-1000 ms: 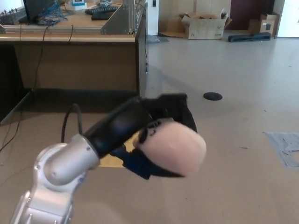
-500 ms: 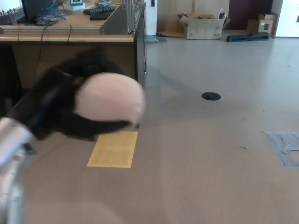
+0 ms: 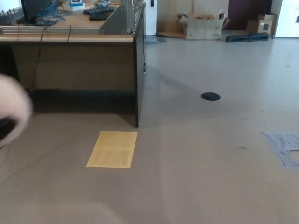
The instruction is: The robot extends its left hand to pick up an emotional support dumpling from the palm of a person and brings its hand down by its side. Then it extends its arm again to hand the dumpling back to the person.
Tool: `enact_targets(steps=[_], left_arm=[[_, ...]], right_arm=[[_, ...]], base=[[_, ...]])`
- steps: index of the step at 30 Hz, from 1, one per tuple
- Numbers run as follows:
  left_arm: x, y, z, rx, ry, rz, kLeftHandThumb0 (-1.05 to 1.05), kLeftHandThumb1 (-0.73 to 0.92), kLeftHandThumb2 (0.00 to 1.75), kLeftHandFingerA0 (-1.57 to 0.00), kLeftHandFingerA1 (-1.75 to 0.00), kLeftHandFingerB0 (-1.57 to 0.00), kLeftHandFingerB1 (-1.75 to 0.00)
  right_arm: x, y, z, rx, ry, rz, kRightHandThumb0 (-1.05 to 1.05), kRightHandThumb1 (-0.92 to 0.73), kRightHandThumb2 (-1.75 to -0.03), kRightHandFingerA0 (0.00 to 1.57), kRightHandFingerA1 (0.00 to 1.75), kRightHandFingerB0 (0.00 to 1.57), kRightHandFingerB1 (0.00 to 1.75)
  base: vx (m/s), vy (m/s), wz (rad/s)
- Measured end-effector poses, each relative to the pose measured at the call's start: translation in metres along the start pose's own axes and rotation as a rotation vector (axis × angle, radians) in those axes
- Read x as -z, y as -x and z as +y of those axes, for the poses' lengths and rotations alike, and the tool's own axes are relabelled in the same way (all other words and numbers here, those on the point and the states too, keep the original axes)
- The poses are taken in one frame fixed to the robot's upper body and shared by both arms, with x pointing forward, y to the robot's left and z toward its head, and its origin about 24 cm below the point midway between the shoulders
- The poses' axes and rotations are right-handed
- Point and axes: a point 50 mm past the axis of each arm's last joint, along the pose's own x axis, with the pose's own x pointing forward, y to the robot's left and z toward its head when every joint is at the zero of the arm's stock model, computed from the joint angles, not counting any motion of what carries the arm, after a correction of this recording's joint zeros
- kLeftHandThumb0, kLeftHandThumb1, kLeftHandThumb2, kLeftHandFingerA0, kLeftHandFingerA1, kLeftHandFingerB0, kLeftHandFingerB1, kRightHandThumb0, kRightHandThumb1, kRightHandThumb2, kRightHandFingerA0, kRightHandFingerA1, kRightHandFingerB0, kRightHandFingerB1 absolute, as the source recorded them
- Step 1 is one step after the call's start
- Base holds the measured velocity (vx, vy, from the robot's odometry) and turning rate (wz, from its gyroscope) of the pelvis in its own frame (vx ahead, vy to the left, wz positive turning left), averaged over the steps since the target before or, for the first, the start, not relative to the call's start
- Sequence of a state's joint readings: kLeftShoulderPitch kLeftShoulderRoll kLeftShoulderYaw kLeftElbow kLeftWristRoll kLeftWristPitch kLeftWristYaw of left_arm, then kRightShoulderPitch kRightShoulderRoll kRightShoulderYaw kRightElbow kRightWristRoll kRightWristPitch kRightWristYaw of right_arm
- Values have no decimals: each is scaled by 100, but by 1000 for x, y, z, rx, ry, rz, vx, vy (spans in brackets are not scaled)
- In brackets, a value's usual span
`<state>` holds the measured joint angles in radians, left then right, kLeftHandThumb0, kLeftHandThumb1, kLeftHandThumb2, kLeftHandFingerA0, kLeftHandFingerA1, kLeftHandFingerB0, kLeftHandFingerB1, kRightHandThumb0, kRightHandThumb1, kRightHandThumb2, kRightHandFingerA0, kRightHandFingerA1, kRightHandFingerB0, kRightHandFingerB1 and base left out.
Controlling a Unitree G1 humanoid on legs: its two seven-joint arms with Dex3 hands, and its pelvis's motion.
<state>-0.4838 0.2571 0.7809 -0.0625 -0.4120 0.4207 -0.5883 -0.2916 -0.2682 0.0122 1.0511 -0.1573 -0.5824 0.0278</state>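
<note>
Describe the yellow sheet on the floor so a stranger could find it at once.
Start at the big wooden desk filling the upper left of the head view and go to its dark front corner post. Just below and left of that post, a yellow sheet lies flat on the beige floor. It is the only bright yellow rectangle there; the black round disc lies farther right.

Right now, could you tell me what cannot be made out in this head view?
- Dumpling: blurred, cut off by the left edge.
- Left hand: only a dark sliver under the dumpling; its fingers are out of frame.
- Right hand: not in view.
- Items on the desk: too small to identify.
</note>
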Motion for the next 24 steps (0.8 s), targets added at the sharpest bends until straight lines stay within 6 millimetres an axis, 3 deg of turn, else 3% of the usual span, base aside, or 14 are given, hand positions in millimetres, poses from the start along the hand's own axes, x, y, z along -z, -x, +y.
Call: enact_targets(steps=[4,6,7,11,13,14,16,17,19,20,23,24], left_arm=[[28,36,32,-148,139,99,7,82,60,-62,-175,-38,-175],[63,71,48,-274,279,206,7,82,60,-62,-175,-38,-175],[68,76,49,-290,298,220,7,75,55,-63,-175,-40,-175],[105,109,52,-387,431,337,6,74,58,-61,-175,-37,-175],[115,118,50,-408,463,371,6,74,58,-61,-175,-37,-175],[122,124,49,-424,484,398,6,75,58,-61,-175,-28,-175],[128,128,48,-434,499,417,5,76,57,-57,-175,-37,-175],[131,129,48,-440,507,428,18,78,50,-89,-174,-46,-145],[140,134,47,-452,524,458,18,78,50,-89,-174,-46,-145],[144,137,47,-460,533,471,5,75,56,-61,-175,-28,-175],[153,146,48,-486,546,504,5,73,57,-58,-175,-29,-175],[156,147,48,-492,547,512,5,74,55,-56,-175,-38,-175]], right_arm=[[4,3,3,-11,2,14,-83,-92,-68,41,58,31,40],[6,5,4,-16,3,22,-83,-92,-68,41,58,31,40],[7,5,4,-16,3,23,-83,-92,-68,41,56,31,39],[7,6,5,-22,7,24,-83,-92,-67,40,56,31,40],[7,6,5,-23,7,24,-83,-92,-67,40,56,31,40],[7,6,6,-24,7,24,-83,-92,-67,40,55,31,39],[7,6,6,-24,8,24,-82,-92,-67,40,55,31,39],[7,6,6,-24,8,24,-82,-92,-67,40,55,32,39],[7,6,6,-25,8,24,-82,-92,-67,40,55,32,39],[7,6,6,-25,8,24,-82,-92,-67,40,55,32,39],[7,6,6,-27,9,24,-82,-91,-67,40,55,32,40],[7,6,6,-27,9,24,-83,-92,-67,41,55,32,39]], base=[[0,0,0],[0,0,0],[0,0,0],[0,0,0],[0,0,0],[0,0,0],[0,0,0],[0,0,0],[0,0,0],[0,0,0],[0,0,0],[0,0,0]])
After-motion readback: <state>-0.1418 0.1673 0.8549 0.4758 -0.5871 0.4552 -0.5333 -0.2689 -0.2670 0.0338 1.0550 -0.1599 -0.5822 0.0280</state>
